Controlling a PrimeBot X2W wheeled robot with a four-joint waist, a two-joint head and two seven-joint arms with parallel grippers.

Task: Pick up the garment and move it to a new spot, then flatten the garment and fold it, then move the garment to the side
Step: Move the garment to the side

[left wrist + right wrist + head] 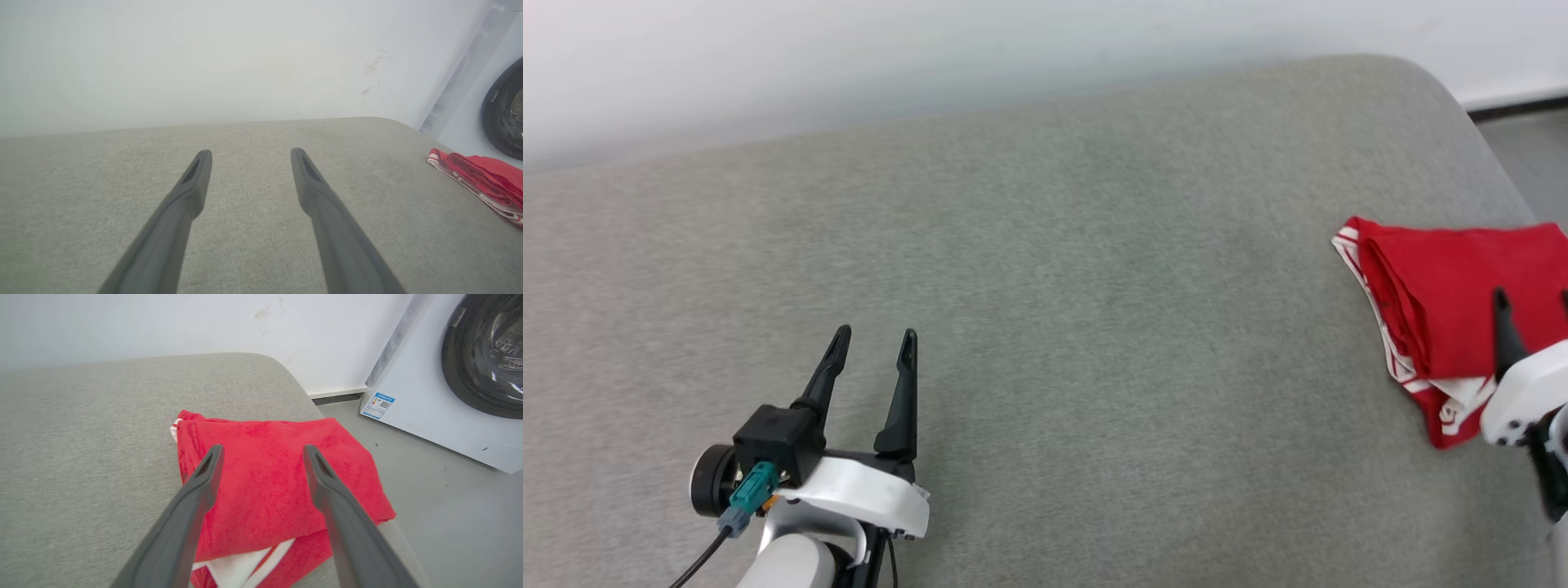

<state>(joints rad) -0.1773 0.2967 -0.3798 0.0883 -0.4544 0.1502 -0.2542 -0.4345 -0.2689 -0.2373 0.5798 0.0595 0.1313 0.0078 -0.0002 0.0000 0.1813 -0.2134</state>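
The folded garment lay at the right edge of the counter — the moving-aside step looked finished; left end effector and right end effector stood spread, empty — next, withdraw clear

Grey fabric-covered surface, rounded far-right corner. White wall behind far edge. Right: grey floor, white washing machine, dark round door, blue label.

Head view looks down; 2 wrist views skim the grey fabric counter; all 3 share the red garment.
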